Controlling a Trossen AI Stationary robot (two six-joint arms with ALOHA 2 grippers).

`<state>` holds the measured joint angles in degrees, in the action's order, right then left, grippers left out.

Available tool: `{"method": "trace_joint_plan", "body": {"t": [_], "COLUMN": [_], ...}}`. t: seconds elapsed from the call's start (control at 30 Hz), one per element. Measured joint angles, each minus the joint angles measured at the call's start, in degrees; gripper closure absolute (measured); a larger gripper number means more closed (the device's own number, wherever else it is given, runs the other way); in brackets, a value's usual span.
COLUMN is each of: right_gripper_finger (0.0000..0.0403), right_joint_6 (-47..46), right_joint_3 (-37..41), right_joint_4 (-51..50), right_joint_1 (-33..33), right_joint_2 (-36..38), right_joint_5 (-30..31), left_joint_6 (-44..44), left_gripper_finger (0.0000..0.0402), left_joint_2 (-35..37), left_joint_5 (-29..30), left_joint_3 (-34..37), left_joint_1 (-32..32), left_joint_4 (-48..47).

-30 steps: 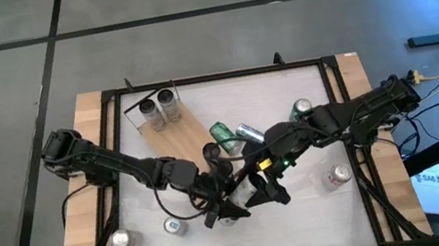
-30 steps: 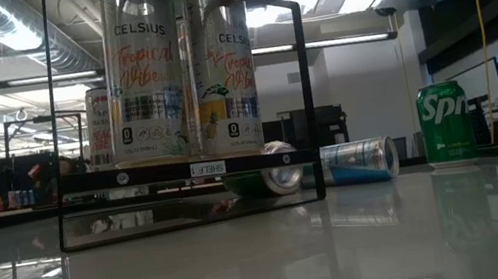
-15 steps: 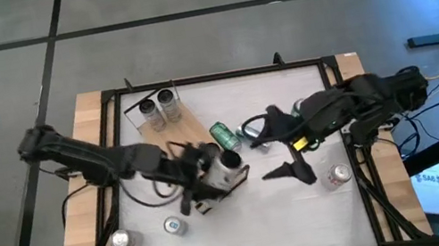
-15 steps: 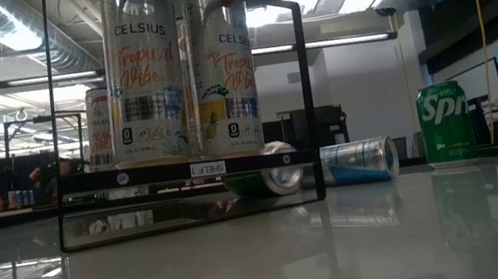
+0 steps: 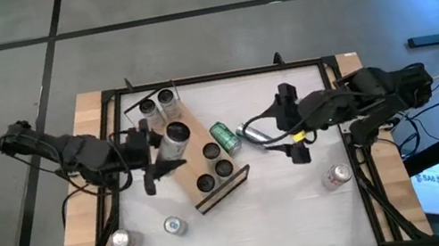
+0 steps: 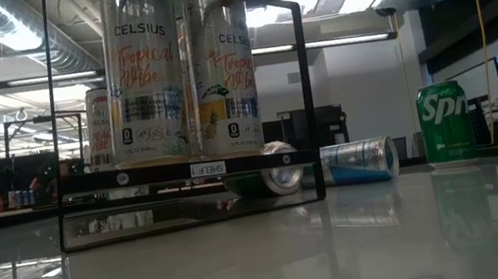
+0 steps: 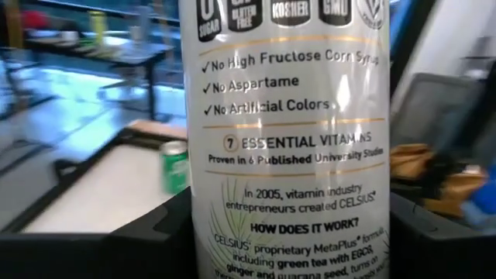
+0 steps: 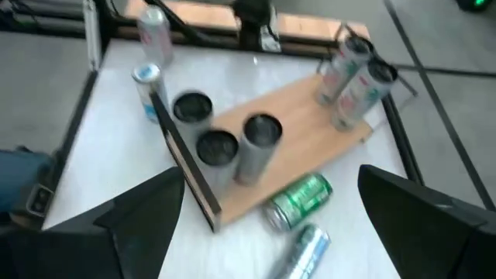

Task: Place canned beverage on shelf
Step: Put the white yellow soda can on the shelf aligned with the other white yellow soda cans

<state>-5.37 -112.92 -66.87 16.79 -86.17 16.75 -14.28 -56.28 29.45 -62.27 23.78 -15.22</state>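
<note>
The shelf (image 5: 196, 142) is a light-wood board lying slantwise on the table. Two tall white cans (image 5: 157, 105) stand at its far end and three dark-topped cans (image 5: 214, 167) at its near end. My left gripper (image 5: 166, 150) holds another white Celsius can (image 5: 176, 134) over the shelf's middle. A green can (image 5: 224, 137) and a silver-blue can (image 5: 250, 133) lie on their sides beside the shelf. To their right, above the table, my right gripper (image 5: 292, 124) stands wide open with nothing in it. My left gripper pinches the white can's side wall (image 7: 203, 232) between its two fingers (image 7: 116, 248), one on each side of the can's body. The fingers come nearly level from the table's left. The can stands roughly upright in the hold, lifted above the shelf board.
Two cans (image 5: 120, 241) (image 5: 174, 227) stand near the table's front left, and one (image 5: 335, 177) near the right edge. A green Sprite can (image 6: 445, 124) stands at the far right. A black frame (image 5: 220, 76) rims the table.
My left gripper has carried the white can up from the table's near middle, toward the left and far edges, and now holds it over the shelf's middle, turned nearer upright. My right gripper has drawn back up and toward the right edge, staying open.
</note>
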Motion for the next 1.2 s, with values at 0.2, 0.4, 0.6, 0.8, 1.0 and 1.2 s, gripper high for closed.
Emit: {"method": "trace_joint_plan", "body": {"t": [0.2, 0.4, 0.6, 0.8, 1.0, 1.2], "right_gripper_finger": [0.0022, 0.0022, 0.0022, 0.0022, 0.0022, 0.0022], "right_joint_6": [-1.41, -1.9, -2.02, -1.66, -1.64, -1.63], "right_joint_3": [10.44, 23.41, 31.42, 34.05, 34.03, 34.0], "right_joint_4": [3.2, 17.62, 32.17, 46.82, 53.26, 54.12], "right_joint_1": [-5.4, -10.15, -12.25, -12.47, -12.43, -12.43], "right_joint_2": [3.62, 8.78, 10.25, 6.96, 4.07, 3.01], "right_joint_5": [-2.02, -11.77, -14.36, -13.26, -13.44, -13.5], "left_joint_6": [-4.97, -7.5, -5.62, 2.66, 7.56, 8.98], "left_gripper_finger": [0.0166, 0.0166, 0.0166, 0.0166, 0.0166, 0.0166], "left_joint_2": [3.15, 6.63, 10.35, 8.59, 6.37, 2.4], "left_joint_5": [5.3, 5.74, 5.92, 5.73, 5.72, 5.56], "left_joint_3": [13.2, 31.22, 46.24, 55.44, 58.51, 58.53], "left_joint_1": [1.52, 1.47, 0.75, 0.08, 0.04, -0.89], "left_joint_4": [4.43, 24.21, 40.13, 56.49, 63.33, 65.25]}}
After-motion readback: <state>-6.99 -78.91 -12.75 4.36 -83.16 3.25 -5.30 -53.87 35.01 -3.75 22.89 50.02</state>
